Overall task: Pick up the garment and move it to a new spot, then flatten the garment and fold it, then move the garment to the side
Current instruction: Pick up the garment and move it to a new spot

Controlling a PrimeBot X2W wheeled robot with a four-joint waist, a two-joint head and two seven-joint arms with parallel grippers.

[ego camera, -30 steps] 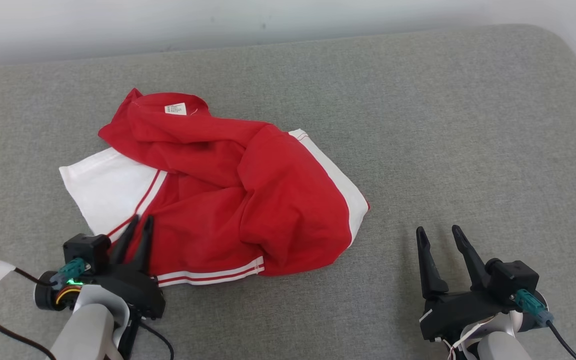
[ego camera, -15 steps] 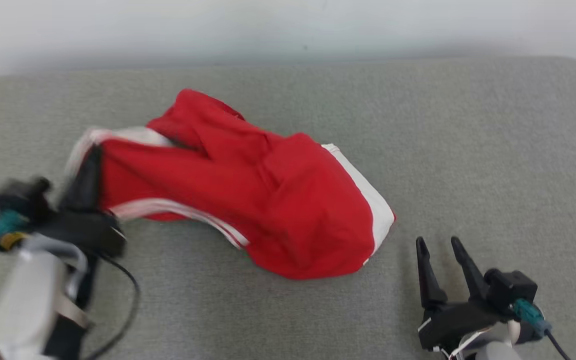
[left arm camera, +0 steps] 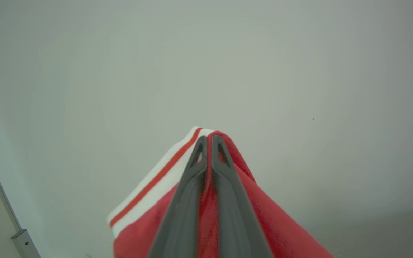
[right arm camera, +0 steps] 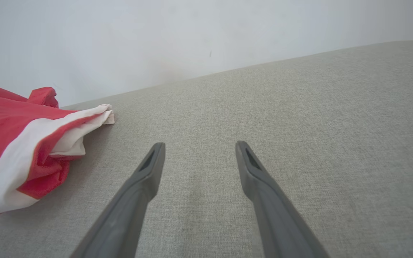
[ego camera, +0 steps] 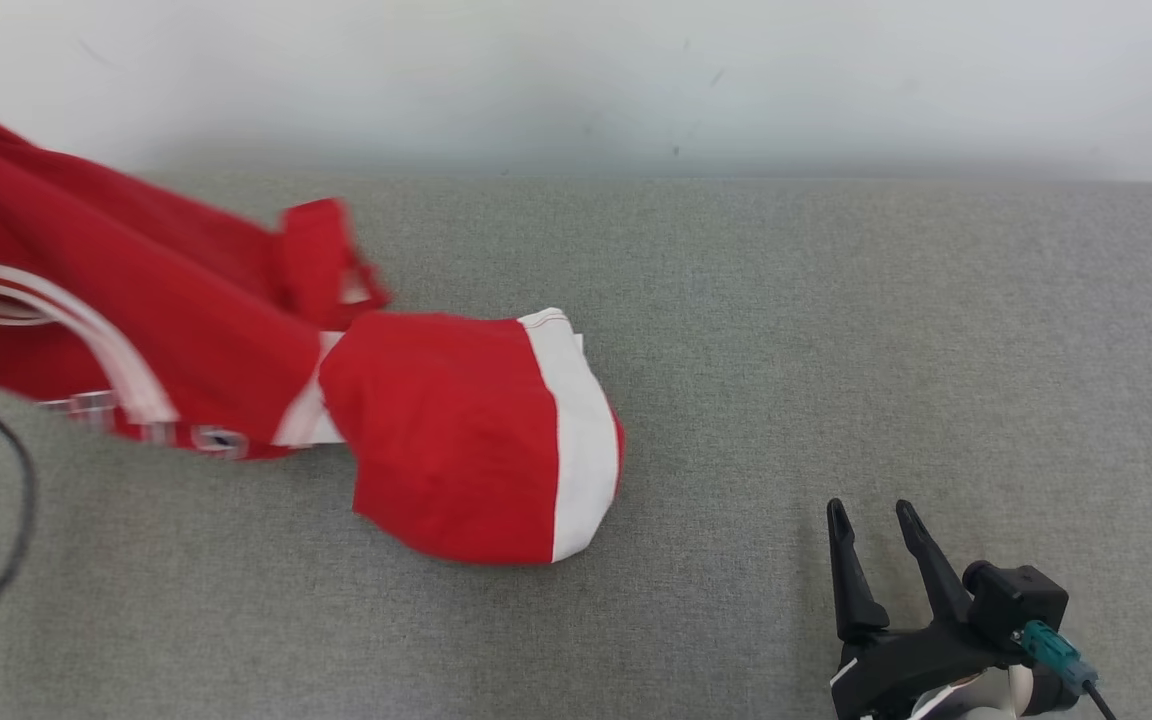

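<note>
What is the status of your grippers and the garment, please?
Left gripper shut on red-and-white fabric garment, one end lifted, other end on grey upholstered surface. Right gripper open, empty. Nothing in the way.

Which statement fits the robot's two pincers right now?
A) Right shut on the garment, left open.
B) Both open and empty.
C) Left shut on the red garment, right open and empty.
C: the left pincer is clamped on the red garment; the right pincer stands open, holding nothing.
</note>
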